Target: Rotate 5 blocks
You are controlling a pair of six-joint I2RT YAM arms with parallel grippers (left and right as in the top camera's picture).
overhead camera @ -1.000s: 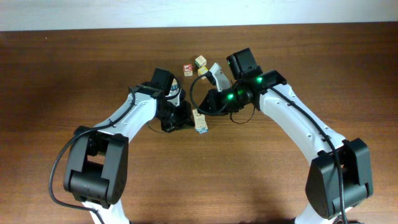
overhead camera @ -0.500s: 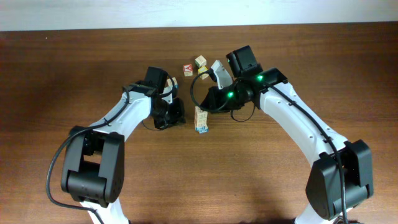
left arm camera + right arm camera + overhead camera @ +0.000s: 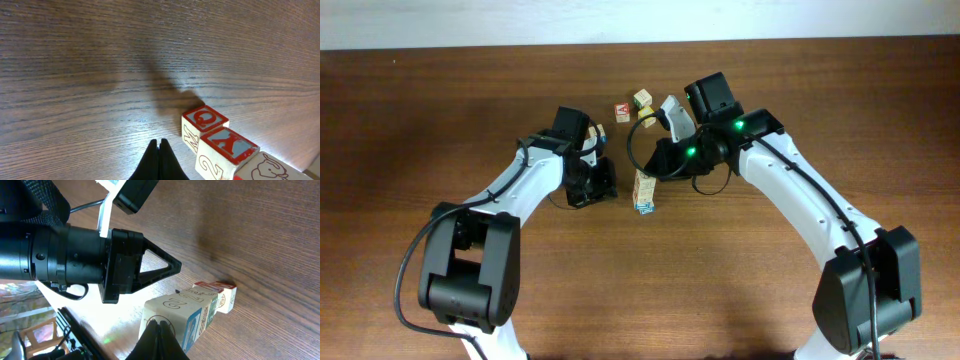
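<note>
So both hands are pinched fully shut, nothing in either. The left hand [image 3: 160,152] sits just beside the stack of blocks [image 3: 642,192] mid-counter [image 3: 420,120], and the right hand [image 3: 159,330] is near its top. A red-faced block [image 3: 622,111] and a pale block [image 3: 642,98] lie farther back.

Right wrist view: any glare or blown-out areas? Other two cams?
Right wrist: table blown out white beside the stack of blocks. Left wrist: glare in the bottom right corner by the blocks, soft shadow streak on the wood, grain sharp. Overhead: even light, green LEDs on the right arm bloom slightly.
</note>
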